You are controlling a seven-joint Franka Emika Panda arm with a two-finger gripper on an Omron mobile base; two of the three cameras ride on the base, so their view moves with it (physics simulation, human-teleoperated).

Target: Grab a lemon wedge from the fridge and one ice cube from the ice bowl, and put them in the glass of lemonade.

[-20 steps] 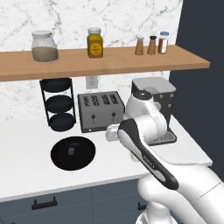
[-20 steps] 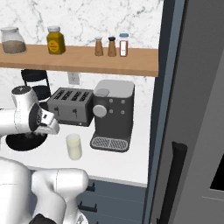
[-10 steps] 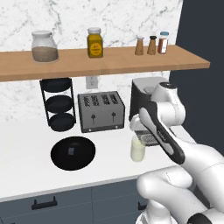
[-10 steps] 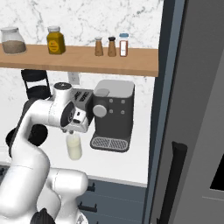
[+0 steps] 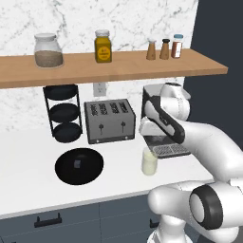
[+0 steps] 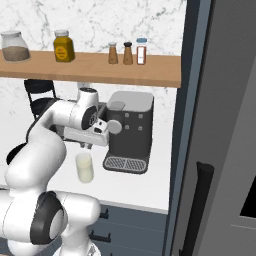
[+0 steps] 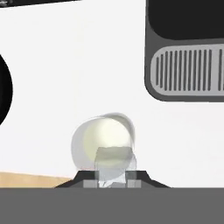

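Note:
The glass of lemonade (image 5: 149, 161) (image 6: 84, 167) stands on the white counter in front of the coffee machine. My gripper (image 5: 145, 133) (image 6: 86, 145) (image 7: 113, 180) hangs just above it, pointing down, and is shut on the ice cube (image 7: 113, 158), a small pale grey block between the fingertips. In the hand view the glass (image 7: 103, 138) lies right beneath the cube. The round black ice bowl (image 5: 79, 166) (image 7: 3, 89) sits on the counter to the left of the glass. The fridge (image 6: 225, 125) (image 5: 213, 42) rises at the right. The lemon wedge is out of view.
A coffee machine (image 5: 163, 142) (image 6: 129, 131) with a slotted drip tray (image 7: 188, 68) stands right of the glass. A toaster (image 5: 109, 121) and a three-tier black rack (image 5: 63, 114) line the back wall. The wooden shelf (image 5: 114, 66) overhead holds jars and shakers.
The arm has swung right, from over the ice bowl to above the glass, with the gripper staying shut.

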